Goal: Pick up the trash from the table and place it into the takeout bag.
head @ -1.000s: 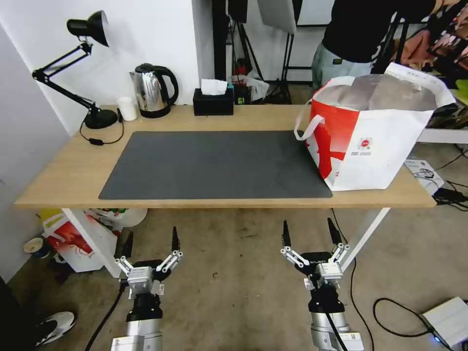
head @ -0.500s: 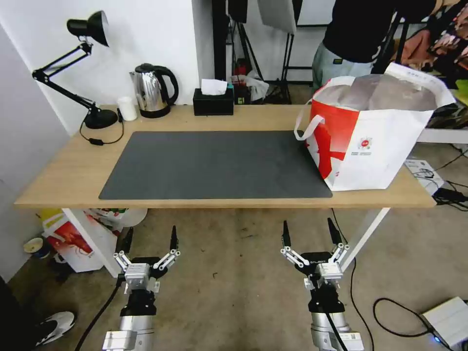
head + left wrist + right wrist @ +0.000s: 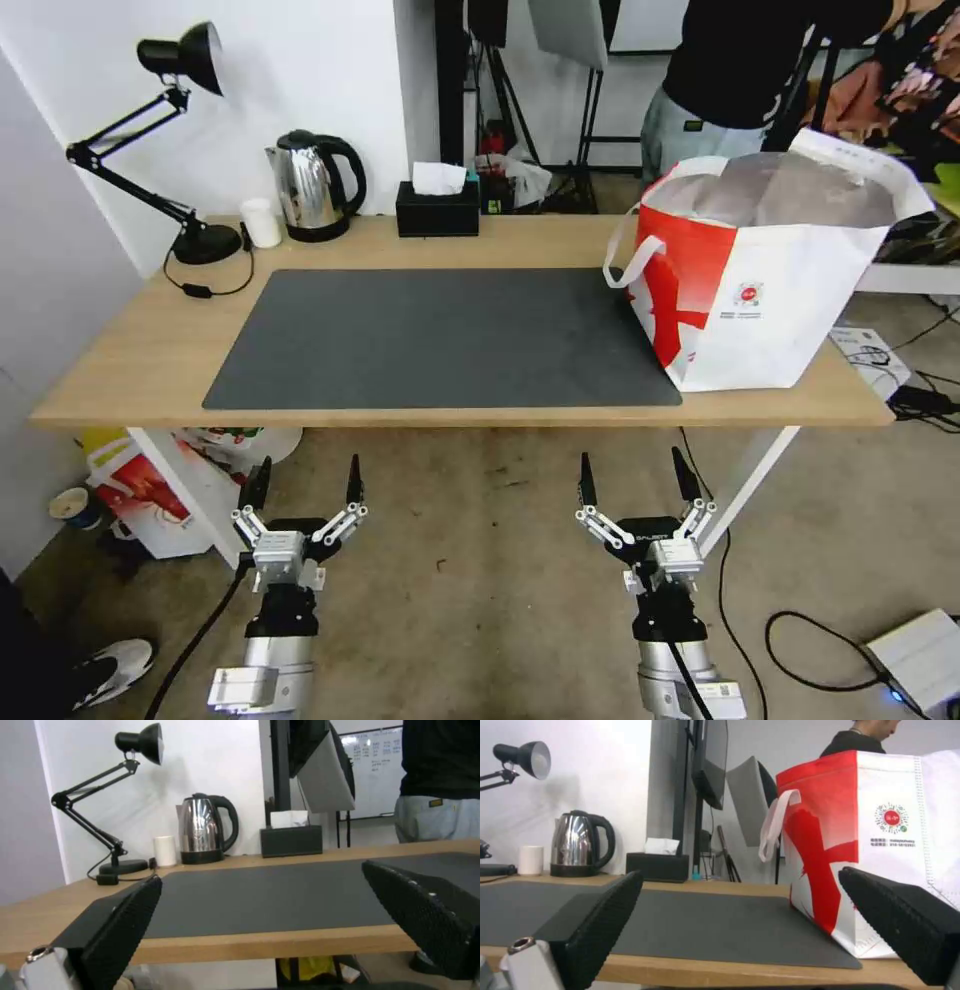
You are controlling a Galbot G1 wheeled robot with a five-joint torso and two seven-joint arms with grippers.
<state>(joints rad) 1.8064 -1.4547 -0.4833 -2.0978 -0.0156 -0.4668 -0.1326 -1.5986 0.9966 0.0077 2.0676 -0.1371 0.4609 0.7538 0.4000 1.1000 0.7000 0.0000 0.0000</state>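
table (image 3: 130,360): long light-wood top; its near edge runs across the head view above both grippers.
mat (image 3: 440,335): dark grey, bare, covers the middle of the table.
takeout bag (image 3: 770,280): stands upright at the table's 3 o'clock end, partly on the mat's corner, mouth open, foil lining showing.
trash: none lies on the mat or the wood around it; whatever sits inside the bag is hidden by its walls, so probably already packed.
step: looks like the end of the task, arms parked low; any next move would only need a check of the bag.
back row: lamp (image 3: 185,150), kettle (image 3: 315,185), tissue box (image 3: 437,208) and small white cup (image 3: 262,222) line the 12 o'clock edge, well apart from the bag.
left gripper (image 3: 305,487): below the table's near edge at 7 o'clock, jaws spread wide, holding nothing.
right gripper (image 3: 633,477): below the edge at 5 o'clock, jaws spread wide, holding nothing.
room: open floor around both grippers; a white table leg (image 3: 745,485) stands just beside the right one.
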